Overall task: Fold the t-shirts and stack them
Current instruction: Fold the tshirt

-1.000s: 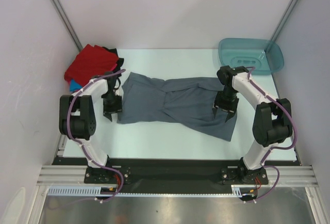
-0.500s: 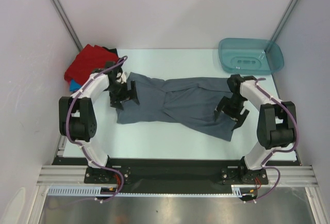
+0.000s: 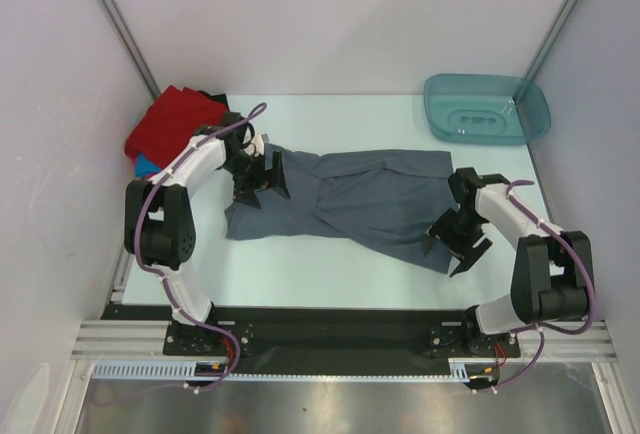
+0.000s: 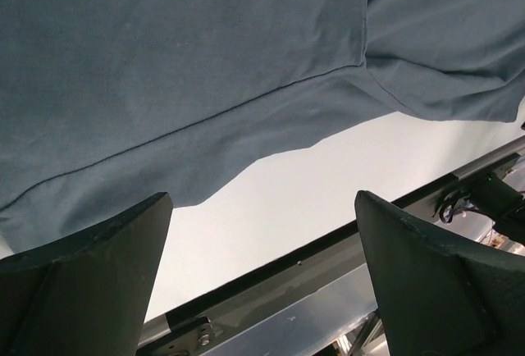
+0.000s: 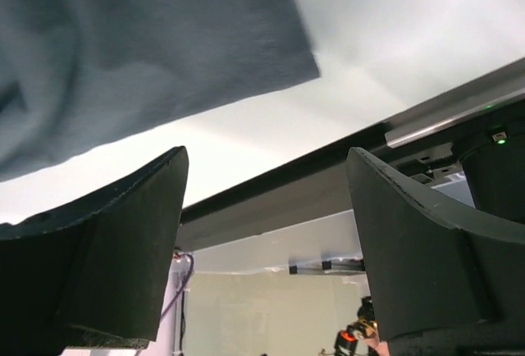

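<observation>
The grey-blue t-shirt [image 3: 350, 199] lies in the middle of the counter [image 3: 330, 274], between the 2 arms. It is flat, but it is not a neat little square. It looks like a long strip with bumpy folds down the middle, so I think the folding is only partly done.

In the far left corner there is a pile with a red t-shirt [image 3: 175, 119] on top. A bit of a bright blue t-shirt [image 3: 146, 165] peeks out on the near side, and a bit of a black t-shirt [image 3: 213, 101] on the far side. Those look done. I cannot see a pink one. The teal tub [image 3: 530, 114] sits in the far right corner, well apart from the shirts.

What is left, I think: fold the grey-blue t-shirt shorter, then put it on the pile.

The shirt's long way goes from left to right across the counter. Its right end slants a little toward the arms. I cannot tell which end is the neck.

The left hand [image 3: 262, 182] is over the left end of the shirt. Its fingers are spread wide and hold nothing. The right hand [image 3: 453, 249] is at the near right corner of the shirt. It is wide too, with nothing in it.
</observation>
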Tool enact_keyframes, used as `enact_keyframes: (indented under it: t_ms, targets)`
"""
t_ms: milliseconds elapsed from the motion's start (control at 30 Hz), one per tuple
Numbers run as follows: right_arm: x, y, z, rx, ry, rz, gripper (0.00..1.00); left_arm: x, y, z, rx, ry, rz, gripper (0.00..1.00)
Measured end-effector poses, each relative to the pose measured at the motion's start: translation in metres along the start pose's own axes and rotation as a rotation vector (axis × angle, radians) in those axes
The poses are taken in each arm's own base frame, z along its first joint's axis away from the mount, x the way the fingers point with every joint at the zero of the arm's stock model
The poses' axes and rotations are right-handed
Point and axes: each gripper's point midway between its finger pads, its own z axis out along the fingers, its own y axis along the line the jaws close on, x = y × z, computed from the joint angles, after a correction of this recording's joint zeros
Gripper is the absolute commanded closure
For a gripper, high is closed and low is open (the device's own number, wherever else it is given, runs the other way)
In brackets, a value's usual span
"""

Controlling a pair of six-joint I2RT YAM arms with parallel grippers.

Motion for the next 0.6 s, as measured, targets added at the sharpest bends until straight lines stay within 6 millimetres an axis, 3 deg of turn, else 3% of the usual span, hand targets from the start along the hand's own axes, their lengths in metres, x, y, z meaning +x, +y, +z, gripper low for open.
enact_keyframes:
  t_ms: [133, 433, 600]
  targets:
    - [0.004, -0.01, 0.003, 0.009, -0.031, 0.039, 0.19, 0.002, -0.001, 0.0, 0.007, 0.013, -0.002, 0.0]
    - [-0.008, -0.008, 0.013, -0.08, -0.156, 0.051, 0.22, -0.003, -0.003, 0.003, 0.024, 0.019, 0.012, 0.0]
    - [-0.013, -0.013, 0.027, -0.069, -0.197, 0.051, 0.27, -0.002, -0.003, 0.004, 0.022, 0.026, 0.009, 0.0]
